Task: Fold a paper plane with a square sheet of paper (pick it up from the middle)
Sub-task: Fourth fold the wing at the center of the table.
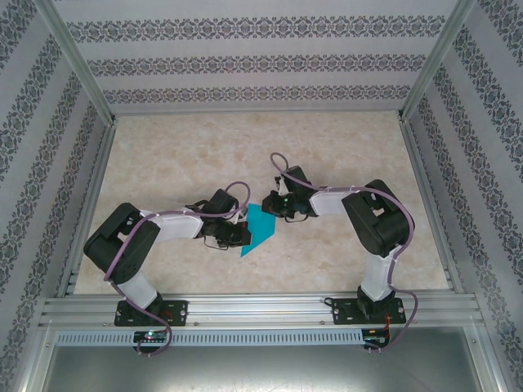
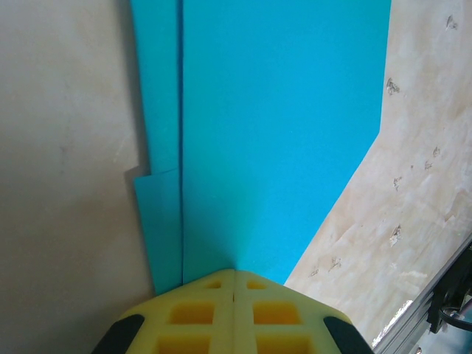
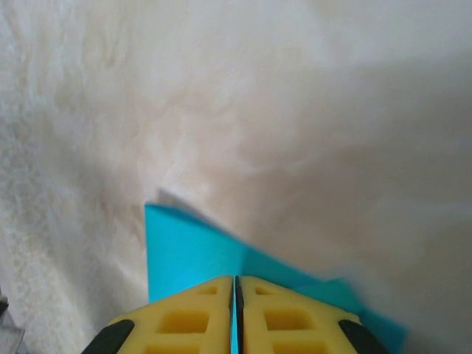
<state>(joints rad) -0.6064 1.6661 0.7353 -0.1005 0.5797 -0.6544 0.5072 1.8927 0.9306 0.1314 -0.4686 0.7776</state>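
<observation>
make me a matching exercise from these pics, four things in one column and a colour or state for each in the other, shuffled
Things:
1. left gripper
2. right gripper
3. sheet of paper
4. table

Colour or state:
a. pale marbled beige
b. part open at the paper's far end, seen from the top view
c. teal, folded into layers
d. shut on the paper's left edge, seen from the top view

Pairs: 1-d, 2-b, 3-c, 4-a

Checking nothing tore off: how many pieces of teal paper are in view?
1: the folded teal sheet at the middle of the table, left tool shut on its left side, right tool part open at its far corner. Scraps beneath could be hidden.
</observation>
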